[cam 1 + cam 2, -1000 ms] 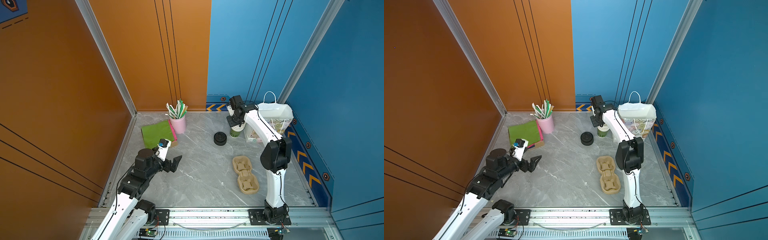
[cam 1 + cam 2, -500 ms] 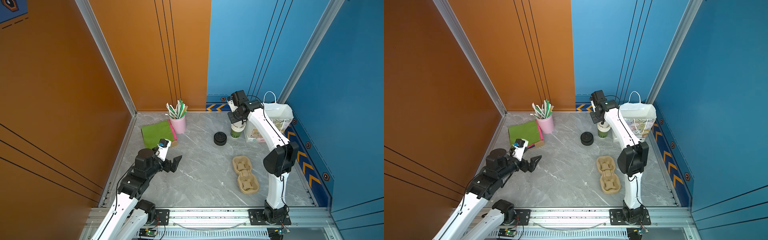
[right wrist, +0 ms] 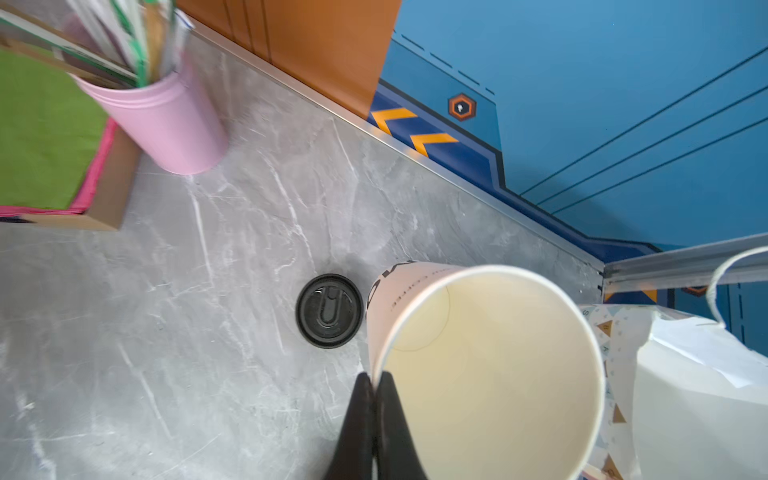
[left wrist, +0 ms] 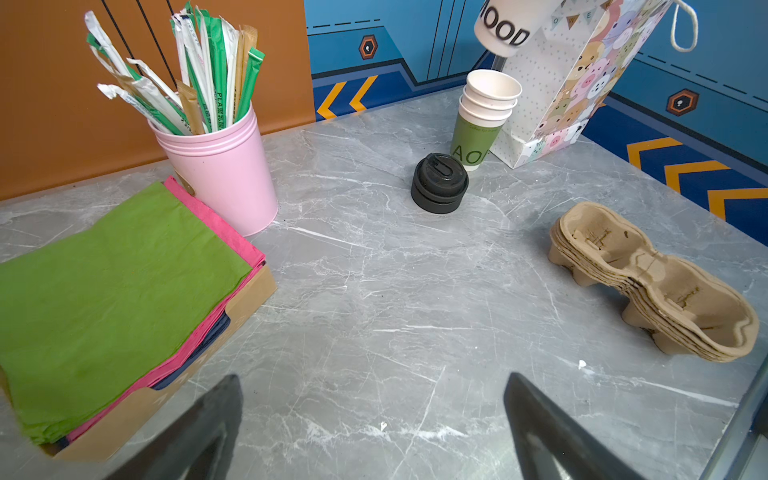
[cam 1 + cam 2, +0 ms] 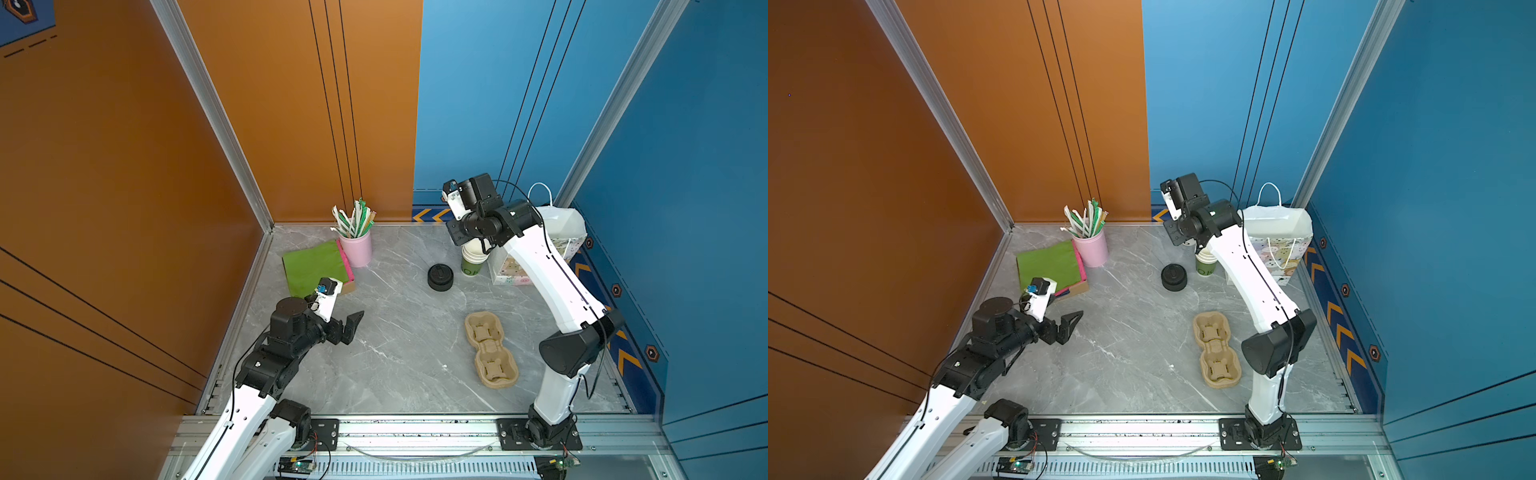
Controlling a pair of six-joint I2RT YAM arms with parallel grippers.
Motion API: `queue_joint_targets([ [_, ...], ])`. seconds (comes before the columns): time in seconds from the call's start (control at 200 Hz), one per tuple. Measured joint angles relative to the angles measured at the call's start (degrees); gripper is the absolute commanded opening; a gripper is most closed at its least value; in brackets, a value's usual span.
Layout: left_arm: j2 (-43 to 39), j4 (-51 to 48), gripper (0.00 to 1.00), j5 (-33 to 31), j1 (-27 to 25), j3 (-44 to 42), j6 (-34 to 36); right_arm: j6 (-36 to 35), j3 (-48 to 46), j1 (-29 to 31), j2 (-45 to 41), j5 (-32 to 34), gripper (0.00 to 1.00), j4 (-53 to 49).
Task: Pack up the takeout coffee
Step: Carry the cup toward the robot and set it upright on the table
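White paper cup [image 4: 505,29], lettered "OOD" in black, hangs above the cup stack [image 4: 490,97] beside the gift bag [image 4: 582,79], rim pinched in my right claw [image 3: 376,376]. My left claw [image 4: 372,377] gapes wide. Stack's green cup [image 4: 471,141] reads "AO".

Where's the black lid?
In both top views the black lid sits on the table, right of middle, just left of the green-bottomed cup stack.

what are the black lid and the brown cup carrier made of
Round black lid: likely plastic, smooth with a faint sheen and moulded tab. Brown two-slot cup carrier: seemingly moulded paper pulp, matte and fibrous, rough layered edges.
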Motion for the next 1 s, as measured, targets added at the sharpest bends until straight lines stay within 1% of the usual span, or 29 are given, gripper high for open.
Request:
queue_joint_targets([
  [0.145,0.0,0.0,0.98,-0.22,0.0,0.0,0.0,0.46,-3.5,5.22,-4.26,-2.21,0.0,0.02],
  [0.225,0.0,0.0,0.98,-0.44,0.0,0.0,-0.02,1.05,-7.23,8.76,-5.31,-3.91,0.0,0.07],
  [0.415,-0.02,0.0,0.98,-1.33,0.0,0.0,-0.02,3.67,-19.85,18.14,-5.38,-7.45,0.0,2.99],
  [0.551,-0.24,0.0,0.98,-2.38,-0.04,-0.07,-0.02,5.97,-28.87,22.97,-5.38,-8.37,0.0,7.21],
  [0.761,-1.33,0.02,0.98,-3.82,-0.04,-0.9,-0.02,9.68,-38.75,26.25,-5.38,-8.5,0.0,15.02],
  [1.001,-1.75,0.02,0.98,-4.92,-0.04,-0.92,-0.02,11.56,-44.26,28.13,-5.38,-7.78,0.0,20.52],
])
